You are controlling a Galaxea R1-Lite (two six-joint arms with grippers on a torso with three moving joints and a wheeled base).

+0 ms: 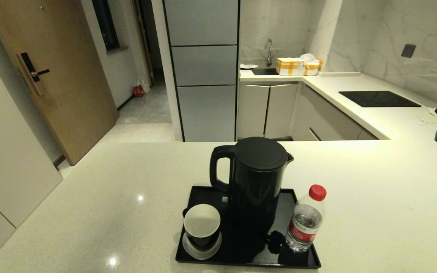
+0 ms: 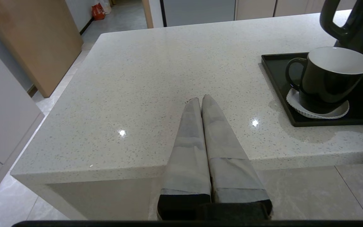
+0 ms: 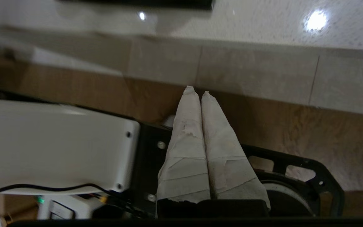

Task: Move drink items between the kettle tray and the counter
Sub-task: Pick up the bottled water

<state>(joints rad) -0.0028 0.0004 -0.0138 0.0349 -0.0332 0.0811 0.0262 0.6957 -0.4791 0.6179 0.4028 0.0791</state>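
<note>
Waiting to start: both tools pressed closed, empty, neither over the tray (image 1: 305, 261).

The bottle (image 1: 305, 220) stands at the tray's right front corner, the cup (image 1: 202, 225) on a saucer (image 1: 188, 248) at its left front, the kettle (image 1: 256, 178) between and behind them. The left tool (image 2: 201, 100) hovers over the counter (image 1: 89, 197) edge near the cup; the right tool (image 3: 195, 91) hangs above counter level, out past the edge. To do it well, open wide before closing in, grip the bottle's label band, lift straight up clear of the rim and kettle.
</note>
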